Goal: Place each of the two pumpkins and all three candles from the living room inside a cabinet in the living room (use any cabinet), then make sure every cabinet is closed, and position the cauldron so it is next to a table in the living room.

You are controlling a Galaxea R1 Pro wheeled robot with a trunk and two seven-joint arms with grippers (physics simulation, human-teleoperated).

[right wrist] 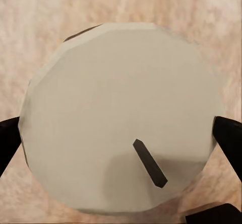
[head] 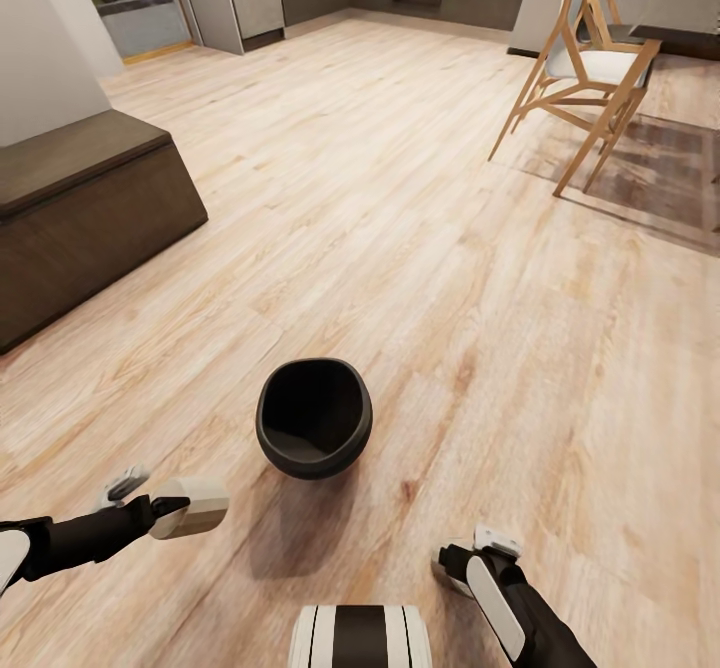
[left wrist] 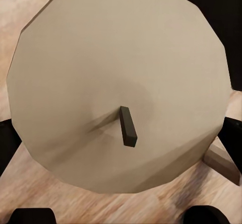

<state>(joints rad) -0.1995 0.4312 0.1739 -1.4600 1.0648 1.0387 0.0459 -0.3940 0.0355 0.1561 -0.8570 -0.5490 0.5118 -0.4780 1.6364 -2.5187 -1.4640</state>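
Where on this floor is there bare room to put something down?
Wide bare wooden floor lies between the dark cabinet and the wooden chair, and beyond the cauldron. It is crowded nearest the robot, where both grippers, each holding a candle, flank the cauldron.

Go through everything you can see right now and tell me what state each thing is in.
Cauldron: on the wood floor, tipped, mouth toward the camera, nothing inside.
Left claw: shut on a candle.
Right claw: shut on a second candle.
Cabinet: closed, top bare.
Chair: upright beside the table.
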